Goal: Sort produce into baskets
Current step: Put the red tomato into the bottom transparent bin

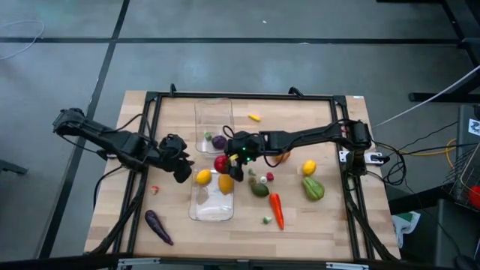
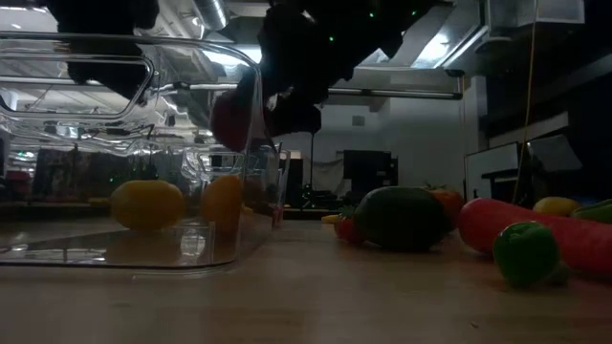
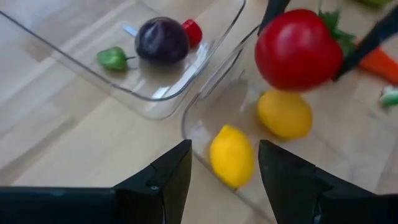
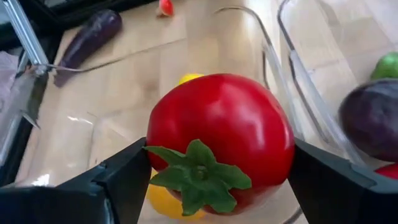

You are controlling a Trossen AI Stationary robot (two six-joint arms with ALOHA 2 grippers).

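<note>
My right gripper [image 1: 229, 161] is shut on a red tomato [image 4: 221, 137] with a green calyx, which hangs over the far end of the near clear basket [image 1: 212, 210]. Two yellow lemons [image 3: 233, 155] [image 3: 285, 113] lie on that basket's floor. The far basket [image 1: 214, 112] holds a purple piece [image 3: 161, 38], a small green one [image 3: 113, 58] and a small red one. My left gripper [image 3: 224, 171] hovers open at the near basket's left wall, above the lemons, with nothing between its fingers. My right gripper pinches the tomato between its two fingers, one on each side of it [image 4: 155, 146]. The fingers [image 4: 121, 180] come slanting down from the table's right. The tomato is lifted clear of basket and table, and its calyx [image 4: 199, 174] faces back toward the wrist.
On the table to the right lie an avocado [image 1: 259, 189], a carrot [image 1: 277, 210], a green pepper [image 1: 313, 187], a lemon [image 1: 308, 167] and small pieces. A purple aubergine [image 1: 158, 227] lies near the front left corner. A black frame [image 1: 247, 96] runs round the table.
</note>
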